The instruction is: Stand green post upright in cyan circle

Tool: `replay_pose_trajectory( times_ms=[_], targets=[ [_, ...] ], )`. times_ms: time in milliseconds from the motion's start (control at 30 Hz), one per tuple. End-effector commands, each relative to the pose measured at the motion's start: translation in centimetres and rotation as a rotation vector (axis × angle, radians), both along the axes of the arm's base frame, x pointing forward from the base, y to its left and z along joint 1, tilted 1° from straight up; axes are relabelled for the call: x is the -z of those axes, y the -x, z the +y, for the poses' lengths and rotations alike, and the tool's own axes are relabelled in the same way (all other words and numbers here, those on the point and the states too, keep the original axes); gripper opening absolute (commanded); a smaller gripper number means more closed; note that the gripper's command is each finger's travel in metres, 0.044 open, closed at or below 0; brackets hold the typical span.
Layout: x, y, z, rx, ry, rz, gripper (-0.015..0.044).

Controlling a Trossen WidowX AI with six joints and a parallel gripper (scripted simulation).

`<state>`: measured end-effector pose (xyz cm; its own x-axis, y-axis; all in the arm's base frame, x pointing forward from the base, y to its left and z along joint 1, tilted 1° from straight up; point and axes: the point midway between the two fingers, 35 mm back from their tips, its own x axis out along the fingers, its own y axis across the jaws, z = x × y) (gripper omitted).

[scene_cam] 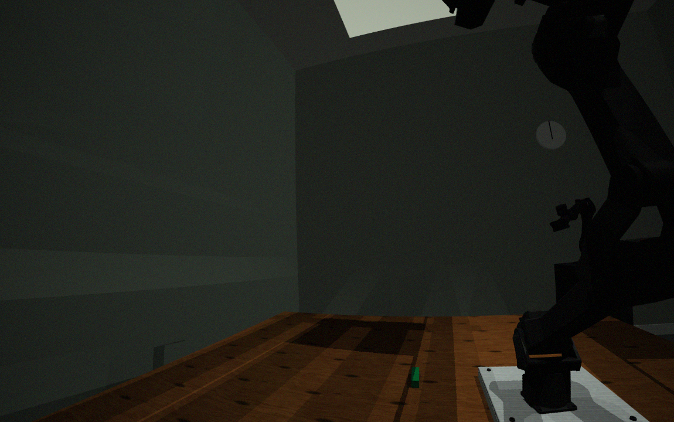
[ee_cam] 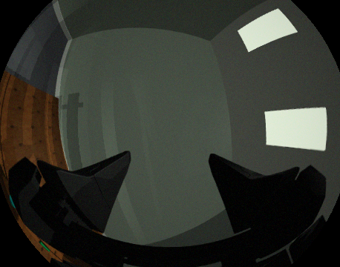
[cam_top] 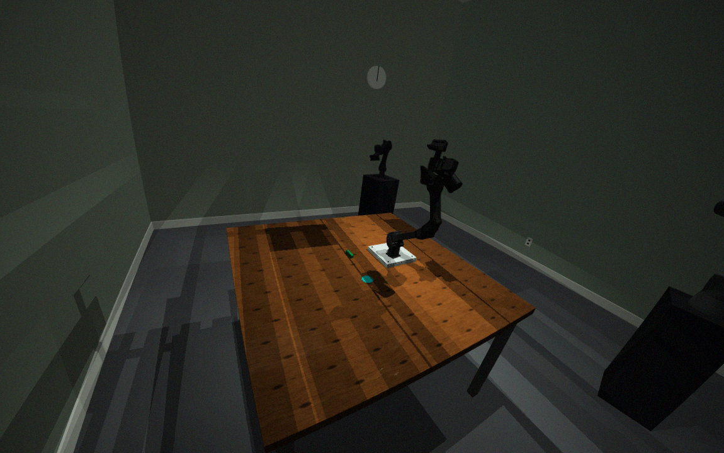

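The green post [cam_top: 349, 253] [scene_cam: 415, 377] [ee_cam: 44, 245] lies on its side on the wooden table, on the side of the white base plate away from the right wall. The cyan circle [cam_top: 367, 279] is a small flat disc on the table, nearer to the top view than the post. A sliver of the circle [ee_cam: 12, 201] shows at the left rim of the wrist view. It is out of view in the exterior view. My gripper [ee_cam: 170, 157] is open and empty, with its fingers wide apart. It is raised high above the table, away from the post and the circle.
The arm stands on a white base plate [cam_top: 410, 259] [scene_cam: 492, 398] on the wooden table [cam_top: 308, 338] [scene_cam: 255, 388]. Two other dark arms on black pedestals [cam_top: 378, 194] [cam_top: 672, 360] stand off the table, one behind it and one at the right. Dark shadows fall across the table.
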<state>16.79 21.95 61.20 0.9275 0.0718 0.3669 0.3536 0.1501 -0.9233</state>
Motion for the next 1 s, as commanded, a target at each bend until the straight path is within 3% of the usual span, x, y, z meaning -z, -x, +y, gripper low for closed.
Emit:
replay_pose_trajectory(
  times_ms=[0,200,567,767,967],
  targets=[
    [-0.1,0.1,-0.2,-0.004,-0.01,-0.004,0.0374],
    [-3.9,3.1,-6.7,-0.134,-0.334,-0.122,0.0233],
    [-5.8,5.3,-23.6,-0.298,-1.022,-0.318,0.0233],
    [-2.8,4.0,-32.9,-0.307,-1.402,-0.391,0.0233],
    [2.9,1.3,-40.6,-0.242,-1.775,-0.435,0.0233]
  ],
)
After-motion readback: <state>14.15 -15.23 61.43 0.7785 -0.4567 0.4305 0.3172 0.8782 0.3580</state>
